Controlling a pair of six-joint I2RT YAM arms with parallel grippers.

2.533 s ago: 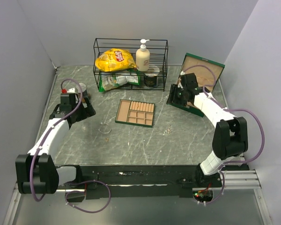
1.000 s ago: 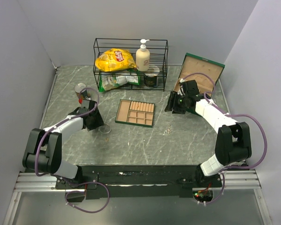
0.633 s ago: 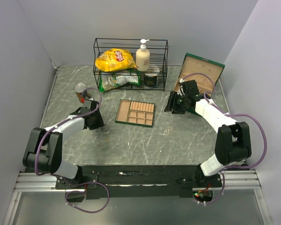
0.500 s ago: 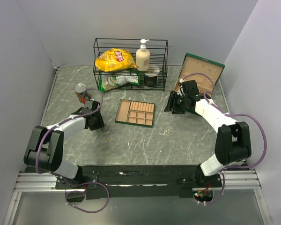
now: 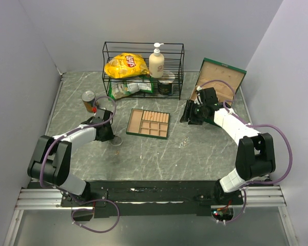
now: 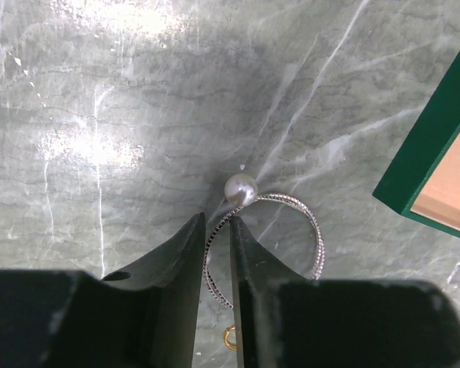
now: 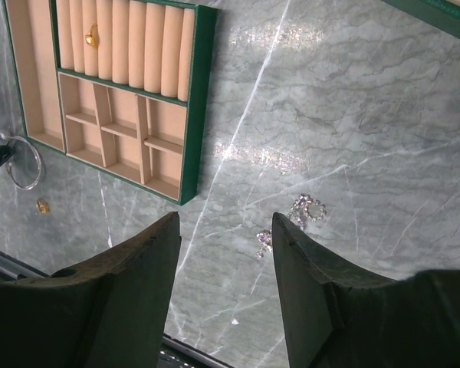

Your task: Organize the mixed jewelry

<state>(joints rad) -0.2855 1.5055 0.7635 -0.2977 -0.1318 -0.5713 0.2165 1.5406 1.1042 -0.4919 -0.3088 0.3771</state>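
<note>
A silver bracelet (image 6: 316, 230) with a pearl (image 6: 241, 189) lies on the marble table left of the green jewelry tray (image 5: 149, 123). My left gripper (image 6: 217, 222) is down on the table and open by a narrow gap. The bracelet's band runs between its fingers, and a small gold ring (image 6: 229, 337) lies just in front. From above, this gripper (image 5: 112, 137) sits at the bracelet (image 5: 115, 140). My right gripper (image 7: 226, 230) hangs open and empty above sparkly earrings (image 7: 310, 208). One gold ring (image 7: 93, 35) sits in the tray's roll section (image 7: 123, 42).
A green jewelry box (image 5: 222, 82) stands open at the back right, behind my right gripper (image 5: 190, 114). A wire rack (image 5: 180, 69) at the back holds a chips bag (image 5: 126, 65) and a soap bottle (image 5: 156, 60). A can (image 5: 88, 98) stands at the left.
My left arm has swung in from near the can to the bracelet, and its jaws have narrowed around the band. My right arm pulled back from the box earlier and has held still since.
</note>
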